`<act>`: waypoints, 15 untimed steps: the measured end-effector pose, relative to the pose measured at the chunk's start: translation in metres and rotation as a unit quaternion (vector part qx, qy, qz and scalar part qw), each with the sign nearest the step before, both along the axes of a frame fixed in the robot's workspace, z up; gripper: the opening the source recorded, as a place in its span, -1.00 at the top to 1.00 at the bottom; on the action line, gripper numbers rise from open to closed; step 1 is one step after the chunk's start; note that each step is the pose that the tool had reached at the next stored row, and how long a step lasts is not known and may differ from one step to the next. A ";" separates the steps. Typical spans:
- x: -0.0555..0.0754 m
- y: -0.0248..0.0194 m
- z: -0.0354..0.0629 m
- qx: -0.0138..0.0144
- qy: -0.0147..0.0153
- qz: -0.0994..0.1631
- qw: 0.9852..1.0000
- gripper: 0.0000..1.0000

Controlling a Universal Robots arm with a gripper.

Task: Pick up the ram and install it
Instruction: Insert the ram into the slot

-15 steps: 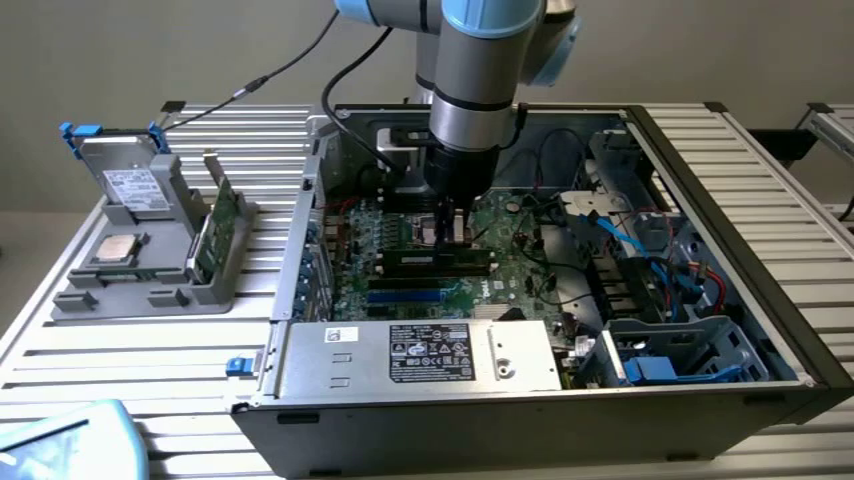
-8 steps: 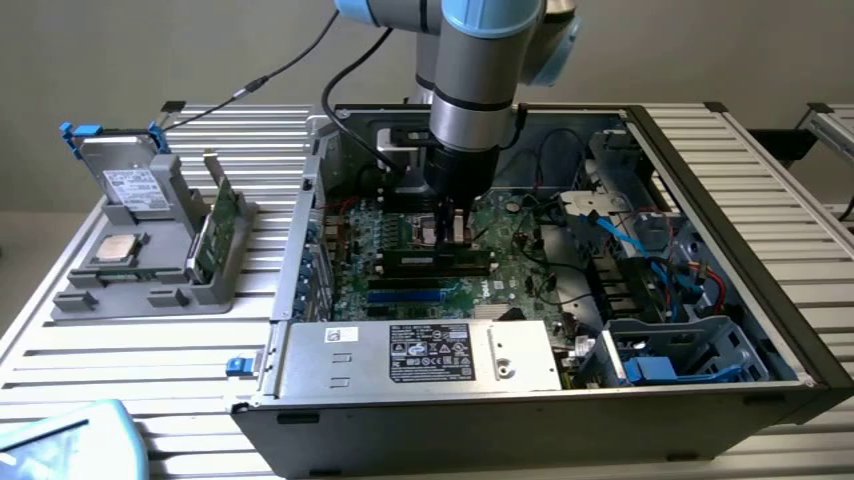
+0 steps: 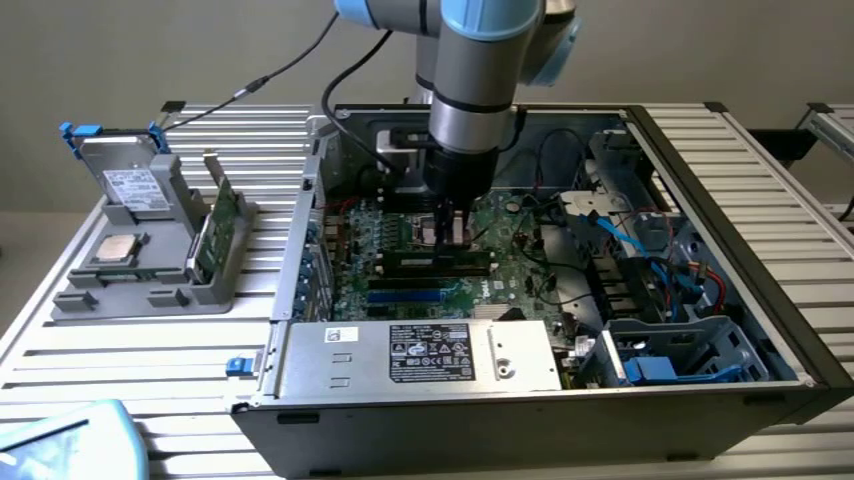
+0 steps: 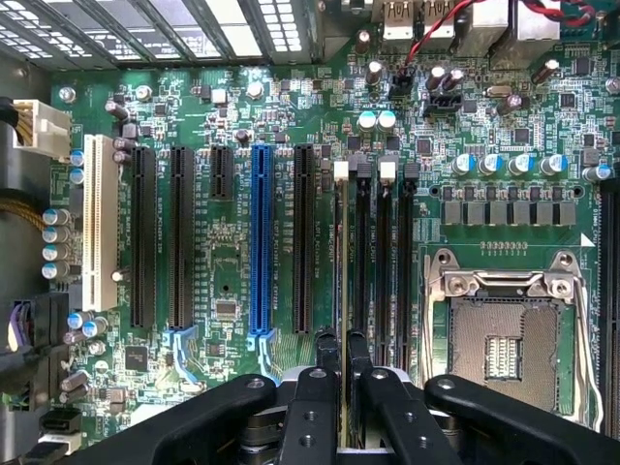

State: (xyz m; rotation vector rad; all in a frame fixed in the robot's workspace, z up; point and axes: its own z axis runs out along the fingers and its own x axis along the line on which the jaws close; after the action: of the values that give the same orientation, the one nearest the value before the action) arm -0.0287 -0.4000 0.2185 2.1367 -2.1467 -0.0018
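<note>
Slatted bench [image 3: 120, 370], exterior view: one open PC case [image 3: 534, 435], one hand [image 3: 451, 232] down at the motherboard [image 3: 380, 235]. Wrist view: four memory slots [image 4: 386, 262]; two fingers [image 4: 327, 358] clenched on one ram [image 4: 341, 257], edge-on along the outermost slot, beside the expansion slots [image 4: 303, 237].

The tool [image 3: 451, 232] hangs inside the open computer case [image 3: 747, 330], just above the motherboard [image 3: 400, 288]

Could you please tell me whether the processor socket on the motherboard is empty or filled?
Empty: the processor socket shows bare contacts inside its metal frame, with no chip seated.
</note>
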 end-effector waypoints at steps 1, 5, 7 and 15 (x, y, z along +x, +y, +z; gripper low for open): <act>0.000 0.0000 -0.0005 0.000 0.000 0.000 1.000 0.71; -0.001 0.0000 -0.0021 -0.001 0.000 -0.002 1.000 0.71; -0.001 -0.0001 -0.0026 -0.002 0.000 -0.002 1.000 0.71; -0.001 0.0024 -0.0030 -0.004 0.000 -0.003 1.000 0.71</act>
State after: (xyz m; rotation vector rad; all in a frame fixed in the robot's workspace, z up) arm -0.0293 -0.3976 0.2156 2.1253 -2.1506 0.0058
